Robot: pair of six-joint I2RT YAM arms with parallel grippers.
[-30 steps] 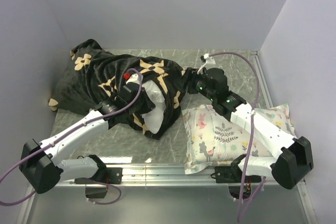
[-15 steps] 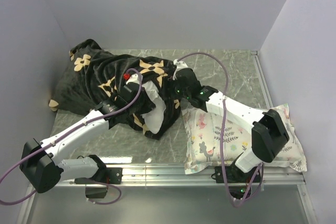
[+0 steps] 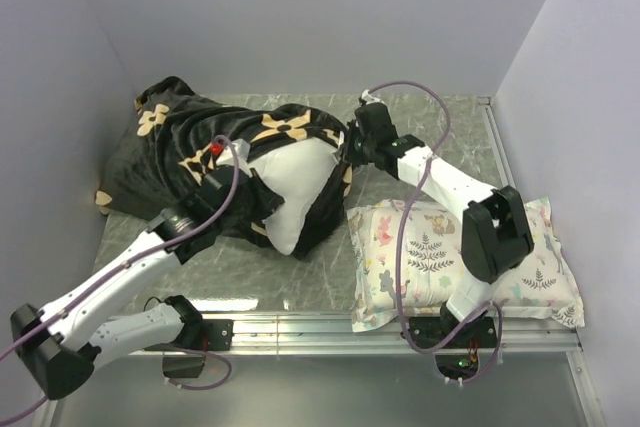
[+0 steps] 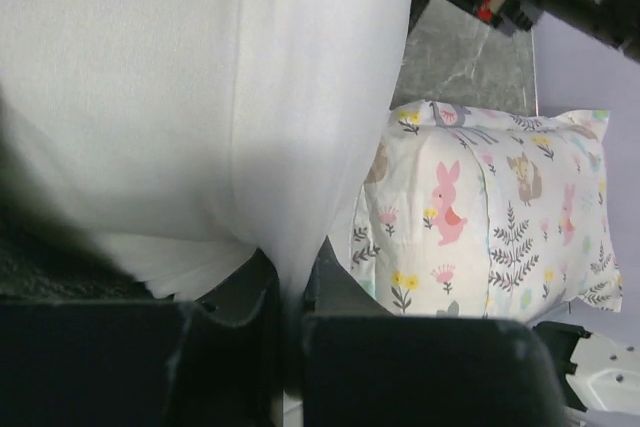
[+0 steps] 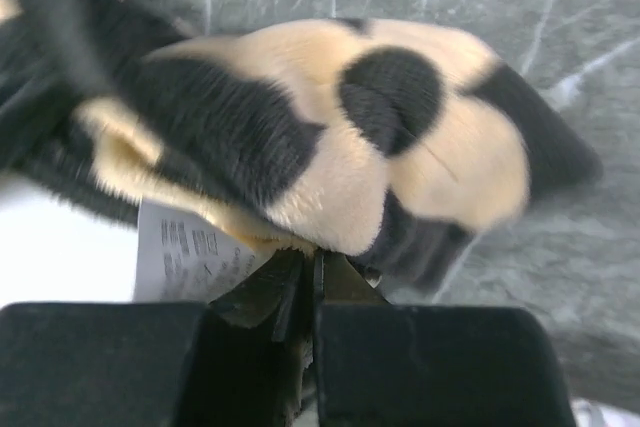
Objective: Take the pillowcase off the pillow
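Note:
The black pillowcase with tan flower motifs lies bunched at the back left and still covers the far part of the white pillow. The pillow's near end bulges out bare. My left gripper is shut on a pinch of the white pillow, with the cloth running down between the jaws of this gripper. My right gripper is at the pillowcase's right edge. In the right wrist view this gripper is shut on the furry hem of the pillowcase, beside a printed white tag.
A smaller floral-print pillow lies at the front right, under the right arm, and shows again in the left wrist view. Grey marble tabletop shows behind it. Walls close in the left, back and right sides.
The right arm swung left from above the floral pillow to the pillowcase's right edge and its jaws shut there. More white pillow now shows, and the left arm has drawn back toward the near left.

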